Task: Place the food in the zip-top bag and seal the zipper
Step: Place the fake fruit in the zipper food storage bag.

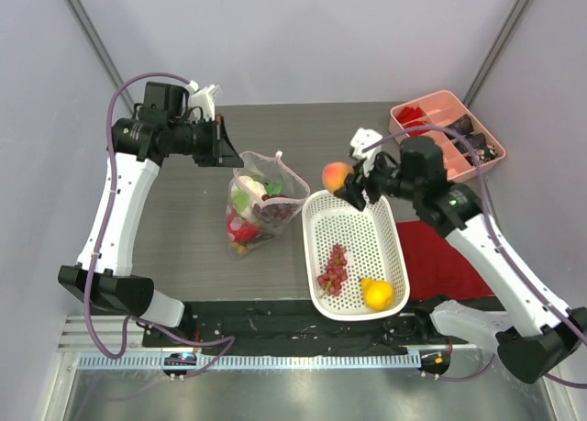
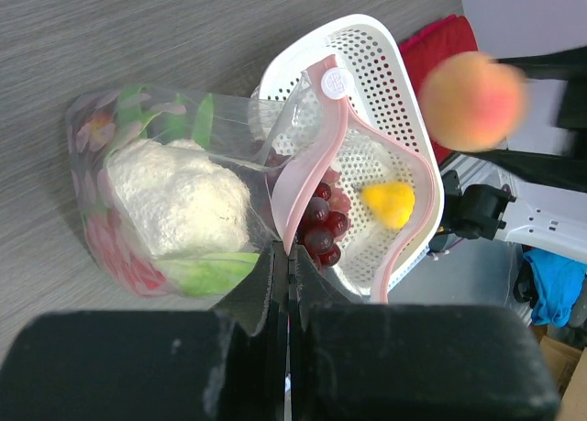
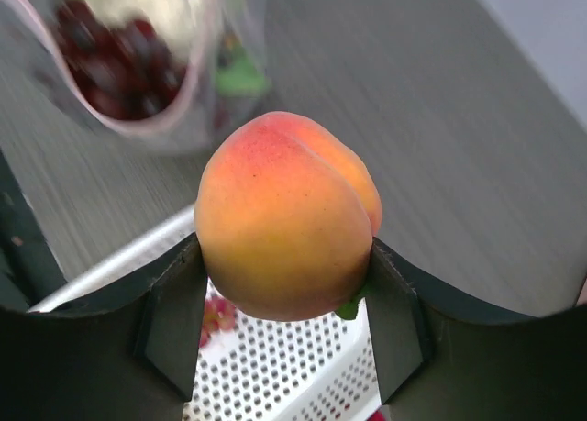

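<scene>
The clear zip-top bag [image 1: 260, 201] lies left of the white basket [image 1: 381, 228], its mouth facing the basket. It holds a white bulb [image 2: 179, 201], dark grapes [image 2: 321, 228] and other fruit. My left gripper [image 2: 289, 256] is shut on the bag's pink-edged mouth rim [image 2: 298, 178] and holds it up. My right gripper [image 3: 284, 283] is shut on an orange-pink peach [image 3: 284, 215], held above the basket's far left corner, right of the bag's mouth; it shows from above too [image 1: 337, 175]. Red grapes [image 1: 334, 270] and a yellow pear [image 1: 377, 293] lie in the basket.
A pink divided tray [image 1: 431, 105] with dark items stands at the back right. A folded red cloth [image 1: 440, 256] lies right of the basket, under my right arm.
</scene>
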Robot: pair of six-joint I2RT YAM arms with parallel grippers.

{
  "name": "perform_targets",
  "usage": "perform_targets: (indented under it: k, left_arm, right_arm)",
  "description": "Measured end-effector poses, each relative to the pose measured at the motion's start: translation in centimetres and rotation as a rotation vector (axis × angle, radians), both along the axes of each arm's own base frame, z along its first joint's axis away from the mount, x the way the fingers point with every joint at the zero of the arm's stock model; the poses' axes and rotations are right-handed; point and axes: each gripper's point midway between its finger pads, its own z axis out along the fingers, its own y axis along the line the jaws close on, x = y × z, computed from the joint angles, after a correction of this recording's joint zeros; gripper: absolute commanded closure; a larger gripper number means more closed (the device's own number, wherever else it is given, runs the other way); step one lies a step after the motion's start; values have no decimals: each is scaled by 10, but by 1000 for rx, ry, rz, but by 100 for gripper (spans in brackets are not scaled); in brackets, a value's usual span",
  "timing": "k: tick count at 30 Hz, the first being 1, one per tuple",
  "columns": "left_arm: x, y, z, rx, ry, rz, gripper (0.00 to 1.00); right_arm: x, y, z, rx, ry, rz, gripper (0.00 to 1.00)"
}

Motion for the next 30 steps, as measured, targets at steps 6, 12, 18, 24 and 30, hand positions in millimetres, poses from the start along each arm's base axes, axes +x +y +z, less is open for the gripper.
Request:
perform_targets:
  k: [6, 12, 18, 24, 30]
  left_arm:
    - [0, 0, 0, -2, 0, -2, 100]
    - [-1, -1, 0, -4, 1, -4, 100]
    - [-1, -1, 1, -5, 2, -5, 100]
    - [-1, -1, 0, -7, 4, -7, 100]
    - [-2, -3, 0, -17, 8, -16, 100]
  right_arm:
    - [-13, 33, 119, 238, -77, 84, 68]
    - [-11, 102, 122, 237, -18, 222, 68]
    - [-11, 157, 65, 107, 66, 271, 64]
    - [0, 170, 48, 24, 42, 212, 12]
    - [4, 168, 82, 67, 6, 174, 8]
